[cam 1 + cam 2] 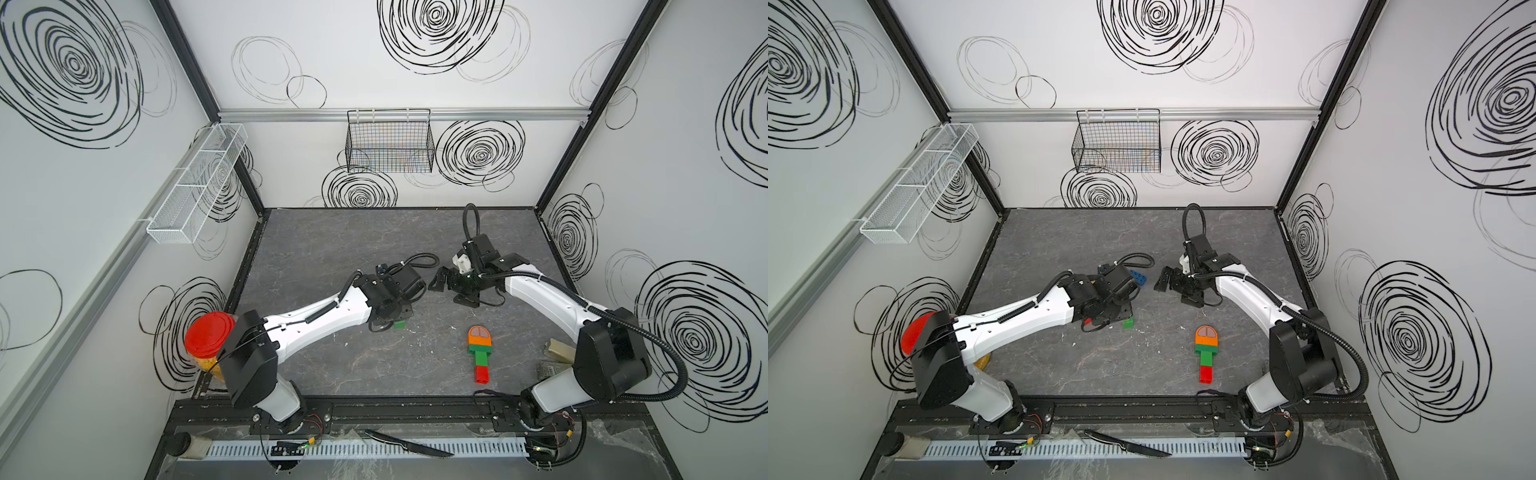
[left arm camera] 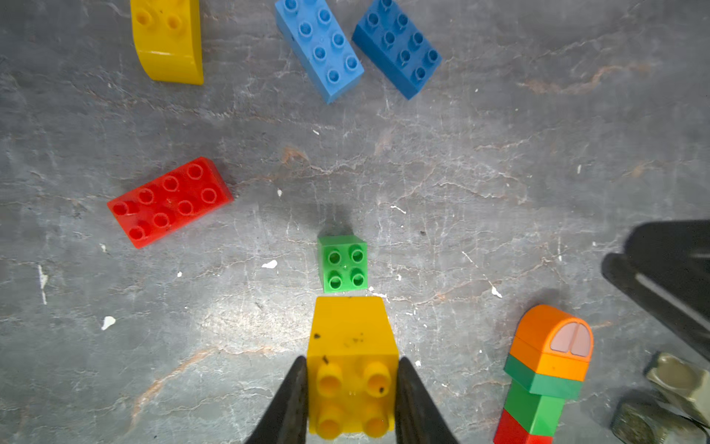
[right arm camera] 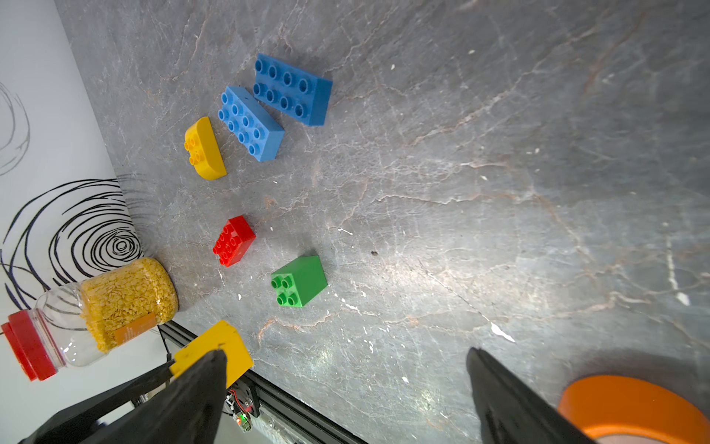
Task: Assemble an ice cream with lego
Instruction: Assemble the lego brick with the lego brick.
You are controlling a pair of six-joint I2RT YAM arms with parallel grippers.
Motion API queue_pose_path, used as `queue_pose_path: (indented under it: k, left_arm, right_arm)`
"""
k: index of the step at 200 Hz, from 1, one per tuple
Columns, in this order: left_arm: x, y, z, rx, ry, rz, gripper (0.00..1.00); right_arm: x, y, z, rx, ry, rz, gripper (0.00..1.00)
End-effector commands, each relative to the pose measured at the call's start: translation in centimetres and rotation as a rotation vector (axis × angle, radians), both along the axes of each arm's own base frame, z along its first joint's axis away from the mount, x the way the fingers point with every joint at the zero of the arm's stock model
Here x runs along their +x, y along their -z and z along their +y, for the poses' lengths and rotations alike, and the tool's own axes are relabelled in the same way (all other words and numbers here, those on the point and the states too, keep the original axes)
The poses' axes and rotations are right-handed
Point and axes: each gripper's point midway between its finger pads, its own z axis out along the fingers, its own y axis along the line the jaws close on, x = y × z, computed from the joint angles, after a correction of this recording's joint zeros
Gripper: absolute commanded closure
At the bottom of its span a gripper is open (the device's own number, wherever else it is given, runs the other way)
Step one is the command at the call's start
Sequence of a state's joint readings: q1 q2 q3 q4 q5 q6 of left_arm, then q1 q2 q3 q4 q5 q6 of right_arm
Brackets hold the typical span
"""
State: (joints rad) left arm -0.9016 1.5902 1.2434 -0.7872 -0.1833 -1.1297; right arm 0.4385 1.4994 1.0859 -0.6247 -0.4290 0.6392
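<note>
Right pincer (image 3: 344,350), jaws wide apart, over the grey counter (image 3: 499,192) — lying loose beyond: light-blue brick (image 3: 251,123), darker blue brick (image 3: 292,90), yellow dome piece (image 3: 205,150), red brick (image 3: 234,240), green brick (image 3: 299,280); a red-lidded jar (image 3: 115,307) beside the wall (image 3: 46,115).

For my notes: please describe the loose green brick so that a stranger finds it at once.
On the grey table, find the left arm's tool, shut on a yellow brick. Close beside it sits the green brick, studs up. Unlike the oblong, eight-stud red brick nearby, it is square, four-studded and the only loose green piece.
</note>
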Motion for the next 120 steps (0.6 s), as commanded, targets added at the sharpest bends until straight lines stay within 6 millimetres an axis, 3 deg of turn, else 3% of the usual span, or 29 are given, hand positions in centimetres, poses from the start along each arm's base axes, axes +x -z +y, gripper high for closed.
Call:
queue_pose_path:
  k: [1,120]
  left_arm:
    - [1.0,-0.9,-0.6,-0.009,-0.040,-0.022,0.84]
    - [2.4,0.9,-0.2,0.063,-0.036,0.005,0.84]
  right_arm:
    - [-1.0,-0.2,-0.7,0.012,-0.013,0.004,0.00]
    - [-1.4,-0.2,-1.1,0.040,-0.006,0.007,0.00]
